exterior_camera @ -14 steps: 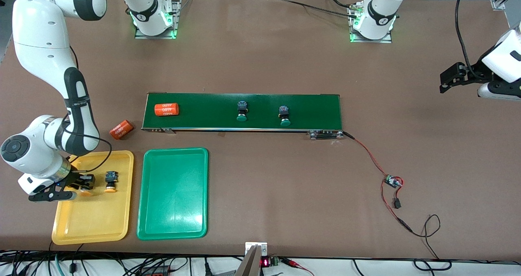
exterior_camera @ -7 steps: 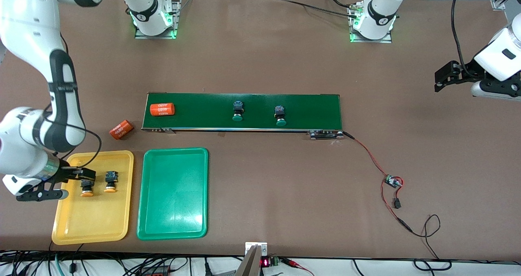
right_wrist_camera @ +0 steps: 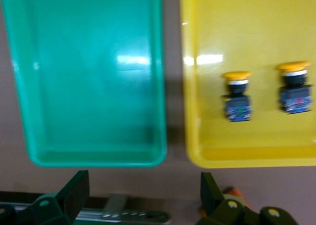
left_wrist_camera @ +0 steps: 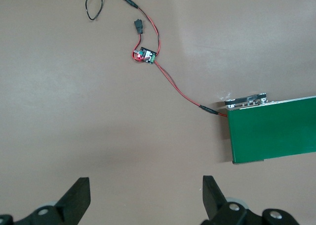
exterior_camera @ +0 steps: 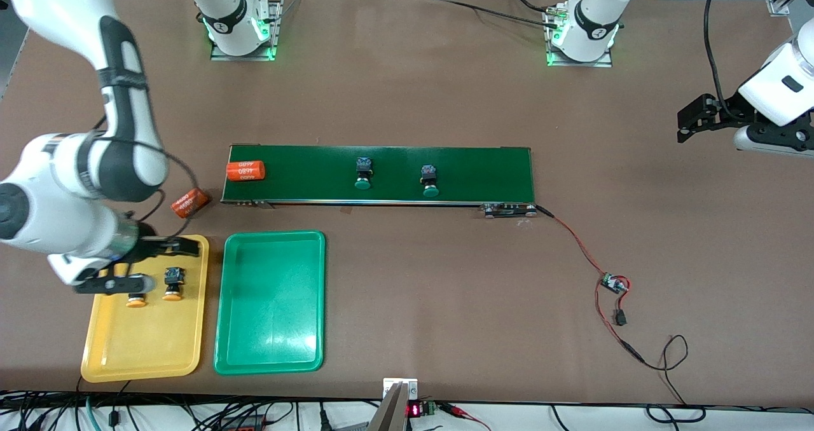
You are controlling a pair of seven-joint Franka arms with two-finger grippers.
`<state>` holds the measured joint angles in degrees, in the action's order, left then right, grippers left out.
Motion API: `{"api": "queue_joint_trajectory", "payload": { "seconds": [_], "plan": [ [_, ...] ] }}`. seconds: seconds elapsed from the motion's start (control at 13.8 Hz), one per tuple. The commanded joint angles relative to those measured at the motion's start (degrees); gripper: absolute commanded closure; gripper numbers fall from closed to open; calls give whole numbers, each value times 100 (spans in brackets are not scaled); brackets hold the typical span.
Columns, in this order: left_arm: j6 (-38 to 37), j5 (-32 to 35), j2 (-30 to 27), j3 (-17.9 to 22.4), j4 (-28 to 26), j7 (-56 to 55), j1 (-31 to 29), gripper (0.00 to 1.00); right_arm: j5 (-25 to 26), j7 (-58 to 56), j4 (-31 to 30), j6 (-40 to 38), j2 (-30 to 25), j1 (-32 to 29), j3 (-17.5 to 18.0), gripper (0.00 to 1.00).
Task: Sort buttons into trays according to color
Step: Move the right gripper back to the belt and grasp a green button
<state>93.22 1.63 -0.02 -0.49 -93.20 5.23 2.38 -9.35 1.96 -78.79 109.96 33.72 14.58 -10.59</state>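
Two yellow-capped buttons lie side by side in the yellow tray point(exterior_camera: 146, 342): one point(exterior_camera: 172, 283) in plain sight, the other point(exterior_camera: 134, 301) partly under my right hand. Both show in the right wrist view point(right_wrist_camera: 237, 97) point(right_wrist_camera: 295, 89). Two green-capped buttons point(exterior_camera: 362, 173) point(exterior_camera: 430, 181) ride on the dark-green belt point(exterior_camera: 483, 170). The green tray point(exterior_camera: 270, 304) is empty. My right gripper point(exterior_camera: 189, 246) point(right_wrist_camera: 143, 195) is open and empty over the yellow tray's edge nearest the belt. My left gripper point(exterior_camera: 685, 123) point(left_wrist_camera: 145, 200) is open and empty, waiting over bare table at the left arm's end.
An orange "4680" cylinder point(exterior_camera: 246, 170) lies on the belt at the right arm's end; another point(exterior_camera: 189, 203) lies on the table beside that end. A red-black wire with a small circuit board point(exterior_camera: 613, 284) point(left_wrist_camera: 144, 55) trails from the belt's other end.
My right gripper let go of the second yellow button in the yellow tray, then rose and moved toward the belt. The cylinder and green buttons on the belt shifted toward the right arm's end.
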Motion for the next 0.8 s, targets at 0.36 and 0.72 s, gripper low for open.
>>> {"api": "queue_joint_trajectory", "payload": {
  "seconds": [0.36,0.72],
  "plan": [
    [-172,144,63,-4,180,13,26,0,38,2131,-1332,-35,-849,1652,-66,0],
    [-172,144,63,14,180,22,26,0,47,2896,-1868,-27,-1121,1969,92,0]
  ]
}}
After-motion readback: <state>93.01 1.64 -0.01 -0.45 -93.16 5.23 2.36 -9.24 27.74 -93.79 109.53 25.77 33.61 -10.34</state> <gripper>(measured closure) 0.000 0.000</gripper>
